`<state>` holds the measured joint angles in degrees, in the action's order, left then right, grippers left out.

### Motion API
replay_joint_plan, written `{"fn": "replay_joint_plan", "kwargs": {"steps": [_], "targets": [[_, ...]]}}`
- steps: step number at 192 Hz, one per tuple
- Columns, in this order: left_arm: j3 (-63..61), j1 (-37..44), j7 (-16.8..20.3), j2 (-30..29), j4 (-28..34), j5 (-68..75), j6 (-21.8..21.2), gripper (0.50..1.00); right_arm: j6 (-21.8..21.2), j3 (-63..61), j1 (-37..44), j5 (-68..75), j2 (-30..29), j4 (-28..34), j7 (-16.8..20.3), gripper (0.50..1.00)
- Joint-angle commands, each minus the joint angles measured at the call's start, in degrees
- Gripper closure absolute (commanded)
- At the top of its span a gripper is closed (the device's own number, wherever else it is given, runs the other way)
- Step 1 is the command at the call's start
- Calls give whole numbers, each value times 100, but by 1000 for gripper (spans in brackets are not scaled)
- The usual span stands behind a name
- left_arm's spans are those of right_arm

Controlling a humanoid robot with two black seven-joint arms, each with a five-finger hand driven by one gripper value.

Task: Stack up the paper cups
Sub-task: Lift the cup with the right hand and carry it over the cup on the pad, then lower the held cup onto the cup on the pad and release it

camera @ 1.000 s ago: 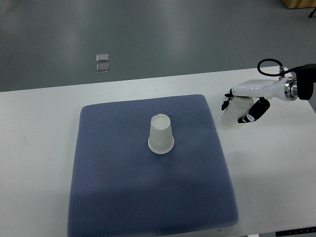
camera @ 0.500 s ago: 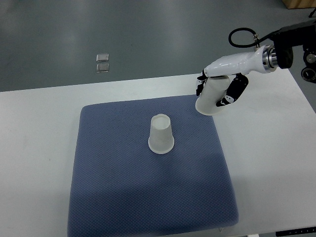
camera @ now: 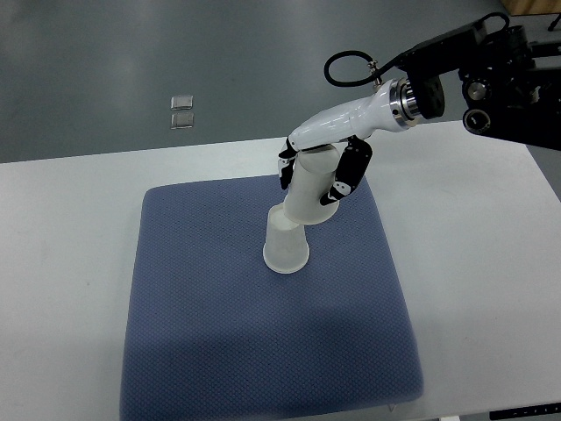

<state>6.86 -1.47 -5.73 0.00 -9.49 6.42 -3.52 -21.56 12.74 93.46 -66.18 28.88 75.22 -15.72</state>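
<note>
An upside-down white paper cup (camera: 285, 250) stands near the middle of the blue mat (camera: 210, 333). My right hand (camera: 317, 175) comes in from the upper right and is shut on a second white paper cup (camera: 307, 191). It holds that cup upside down and tilted, with its rim above and to the right of the top of the standing cup. The held cup hides the right part of the standing cup's top, so I cannot tell whether they touch. The left arm is out of view.
The mat lies on a white table (camera: 473, 289). Beyond the table's far edge is grey floor with a small square fitting (camera: 182, 111). The right arm's dark forearm and cable (camera: 456, 74) hang over the far right of the table.
My right hand has carried the held cup up and to the left, from beside the mat's right edge to just above and to the right of the standing cup. The standing cup has not moved.
</note>
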Motion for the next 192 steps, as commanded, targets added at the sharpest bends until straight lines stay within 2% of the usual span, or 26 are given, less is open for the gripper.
{"fn": "replay_joint_plan", "kwargs": {"steps": [1,152,192], "targets": [[0,6,1,0,0,0,0,500,3,1,-21,18,-190,-121,-1,777],[0,-3,1,0,0,0,0,500,73,1,-329,211,-1086,-789,17,769],[0,-3,-7,0,0,0,0,500,109,1,-425,194,-1148,-939,8,769]]}}
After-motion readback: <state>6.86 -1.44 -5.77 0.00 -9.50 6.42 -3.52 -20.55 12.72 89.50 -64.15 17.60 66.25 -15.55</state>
